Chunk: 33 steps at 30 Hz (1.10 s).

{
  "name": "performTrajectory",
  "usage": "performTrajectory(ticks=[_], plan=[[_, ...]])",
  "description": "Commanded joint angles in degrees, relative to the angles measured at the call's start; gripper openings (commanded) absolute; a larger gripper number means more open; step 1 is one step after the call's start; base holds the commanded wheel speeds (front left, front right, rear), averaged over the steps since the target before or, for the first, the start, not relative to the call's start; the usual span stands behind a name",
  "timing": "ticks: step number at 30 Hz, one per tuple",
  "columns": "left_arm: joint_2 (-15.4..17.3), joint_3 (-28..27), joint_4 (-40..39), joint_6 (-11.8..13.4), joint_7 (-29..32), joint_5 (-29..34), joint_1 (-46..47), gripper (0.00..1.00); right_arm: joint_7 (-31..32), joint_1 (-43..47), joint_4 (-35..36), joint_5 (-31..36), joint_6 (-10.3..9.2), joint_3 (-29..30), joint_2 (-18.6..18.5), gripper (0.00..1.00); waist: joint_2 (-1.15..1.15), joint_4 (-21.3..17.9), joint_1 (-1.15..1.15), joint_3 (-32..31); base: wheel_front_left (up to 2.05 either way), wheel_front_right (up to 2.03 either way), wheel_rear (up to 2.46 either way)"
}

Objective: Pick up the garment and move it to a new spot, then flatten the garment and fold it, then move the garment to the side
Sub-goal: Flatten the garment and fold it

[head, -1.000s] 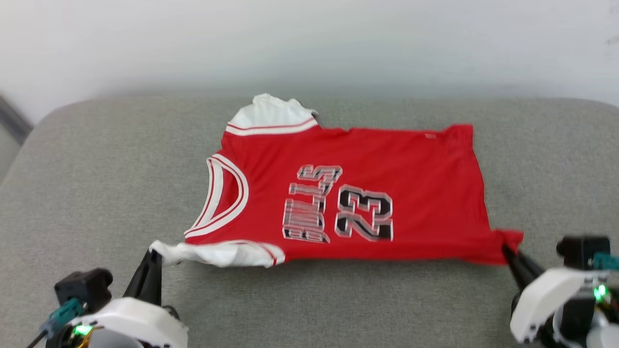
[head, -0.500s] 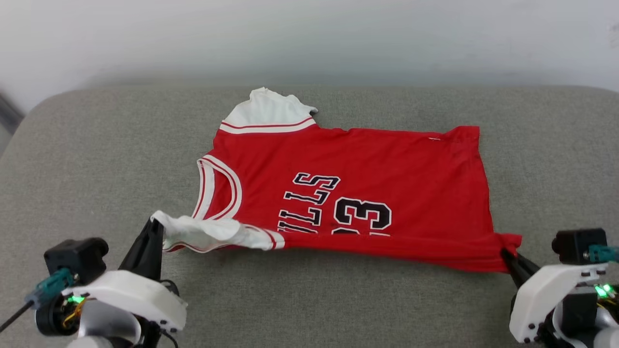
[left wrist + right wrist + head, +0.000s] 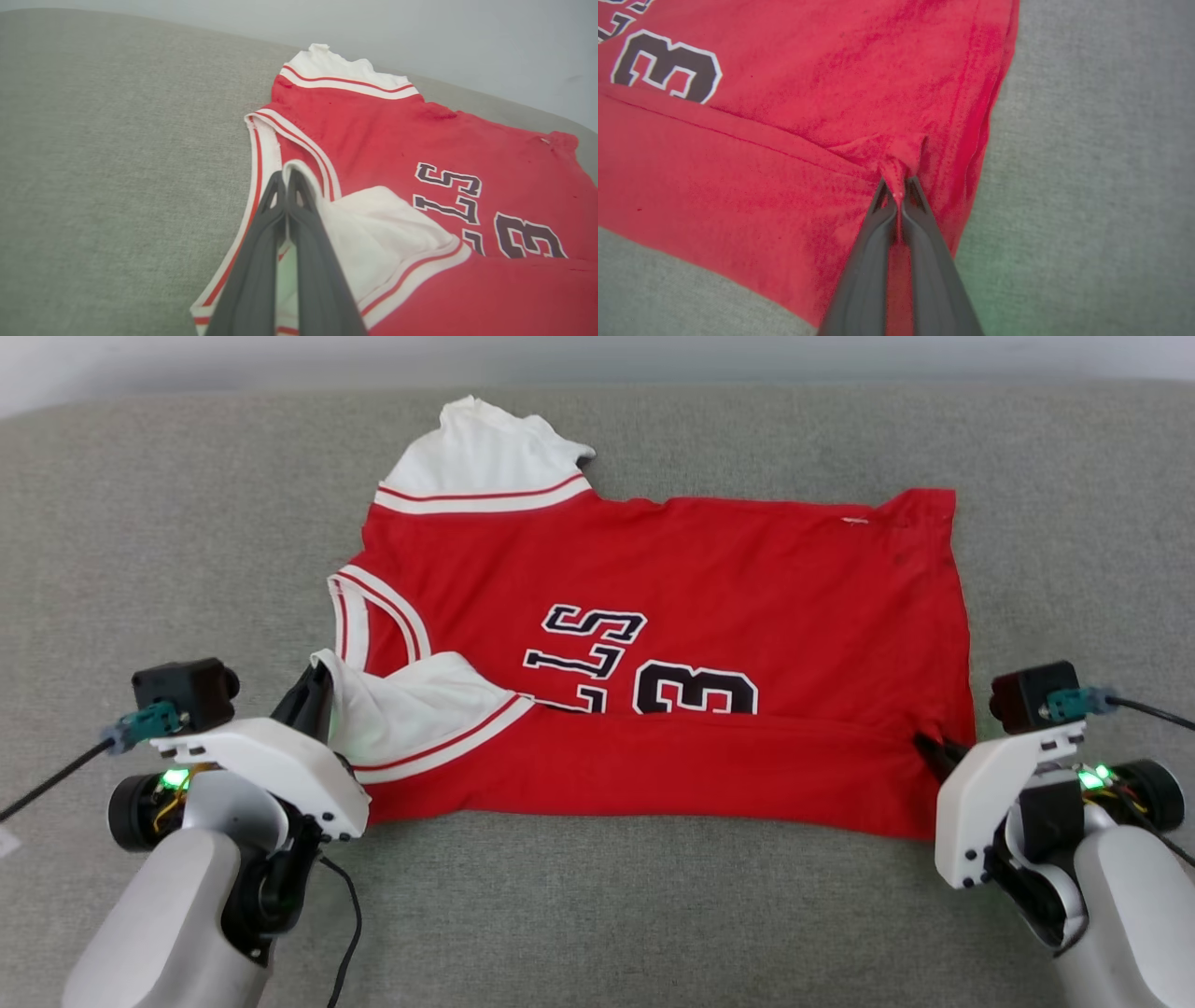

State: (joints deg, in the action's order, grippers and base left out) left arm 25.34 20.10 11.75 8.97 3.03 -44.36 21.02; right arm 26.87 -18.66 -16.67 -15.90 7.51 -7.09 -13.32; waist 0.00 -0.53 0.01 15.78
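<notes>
— Since a moment ago, when the garment (image 3: 709, 569) lay open with its whole print showing, what has changed between your grippers?

— Fig. a, head view. The near long edge has been carried up and over the body. The folded flap (image 3: 653, 765) now spans from my left gripper (image 3: 320, 674) to my right gripper (image 3: 926, 744) and hides the lower part of the lettering (image 3: 695, 686). My head has also tipped down, so the shift of the whole picture is the camera's, not the cloth's.

— And the grip?

— Fig. b, left wrist view. My left fingers are pressed together on the white sleeve (image 3: 373, 233), which billows just to the inner side of the tips. Fig. c, right wrist view. My right fingers are pinched on the hem corner (image 3: 901, 161), bunched into a small peak at the tips.

— Meaning for the task?

— In my judgement the first lengthwise fold is under way but not finished, since neither corner has yet been laid down and let go. At mid-span the flap seems to rest on the layer beneath. Close to my right tips I cannot tell whether it touches or hangs raised.

— Where does the cloth lie relative to you?

— It lies ahead of both sets of fingertips and between them, on the grey cushion (image 3: 597, 915). The far sleeve (image 3: 476, 448) is well beyond my left gripper.
</notes>
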Motion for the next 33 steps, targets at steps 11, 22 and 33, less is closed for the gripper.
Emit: performTrajectory(ticks=[11, 22, 33], plan=[[-3.1, 1.8, 15.2, -5.3, 0.7, -1.8, 7.6, 1.0, -9.5, -6.1, -11.2, -1.8, -0.06, -6.4, -0.2, 1.0, 0.0, -1.8, -0.01, 2.5, 0.0, 0.0, 0.0], [0.9, 0.7, 12.7, -5.8, 0.8, -2.7, 2.8, 1.0, -27.4, -1.1, -3.2, -2.5, -0.04, -3.0, -0.5, 1.0, 0.0, -2.6, -0.01, -3.5, 0.0, 0.0, 0.0], [11.4, 1.0, -0.8, -2.5, 19.8, -7.2, -3.7, 1.0, -29.7, 6.9, 12.3, 3.0, -0.04, 4.2, 4.2, 1.0, 0.0, -4.9, -0.01, -5.3, 0.0, 0.0, 0.0]])
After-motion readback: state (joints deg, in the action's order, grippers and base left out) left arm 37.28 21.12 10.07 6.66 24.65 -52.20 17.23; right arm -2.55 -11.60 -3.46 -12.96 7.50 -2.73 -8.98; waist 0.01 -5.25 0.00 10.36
